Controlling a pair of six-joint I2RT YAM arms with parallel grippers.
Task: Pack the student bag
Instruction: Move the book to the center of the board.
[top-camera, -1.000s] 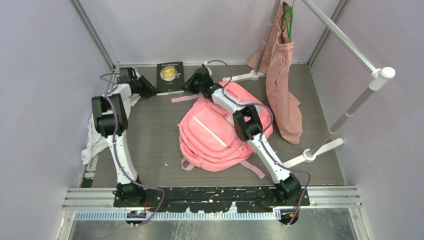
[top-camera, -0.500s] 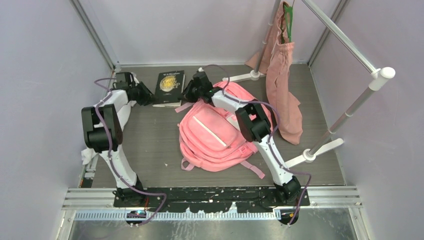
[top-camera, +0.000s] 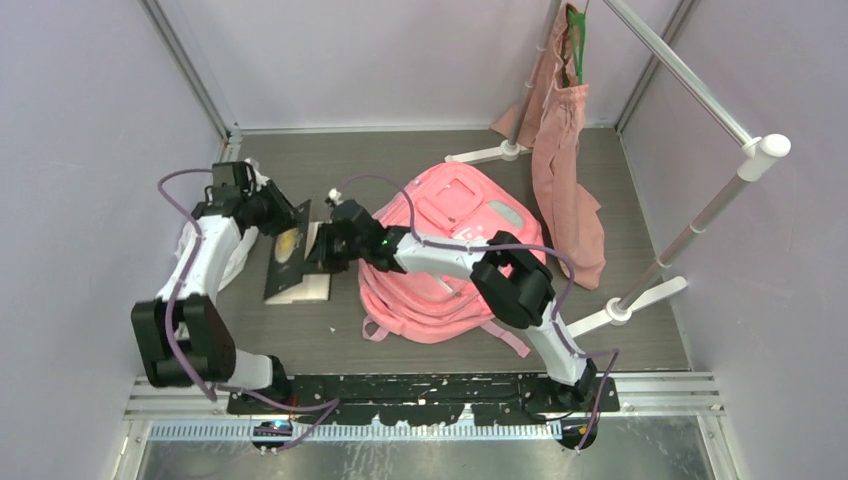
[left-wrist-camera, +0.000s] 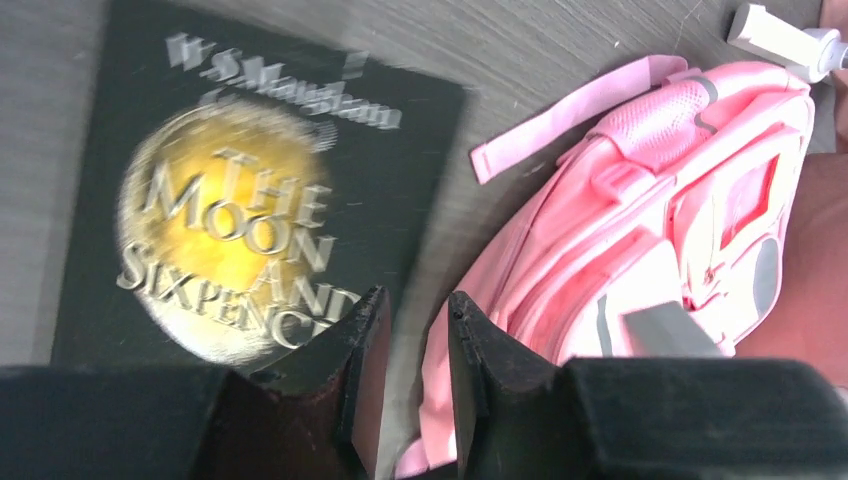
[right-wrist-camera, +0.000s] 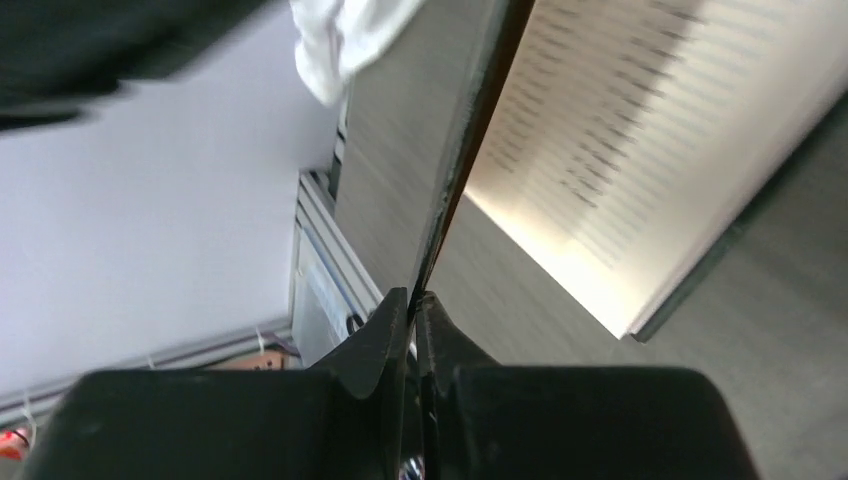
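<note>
Packing barely begun: the book (top-camera: 290, 255) was outside the student bag (top-camera: 455, 215), just left of it, its cover pinched in the jaws of the right arm (top-camera: 430, 250); those of the left arm (top-camera: 205, 250) stood narrowly parted, empty.

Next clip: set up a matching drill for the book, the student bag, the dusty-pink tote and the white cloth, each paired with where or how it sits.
Things:
1. book
2. student bag
3. dusty-pink tote
4. white cloth

Places or states:
A. hanging from the rail at the back right
B. cover pinched by the right end effector
C. bunched at the left edge of the table
D. lying on the table, right of the book

Pairs: 1-B, 2-D, 3-A, 4-C
</note>
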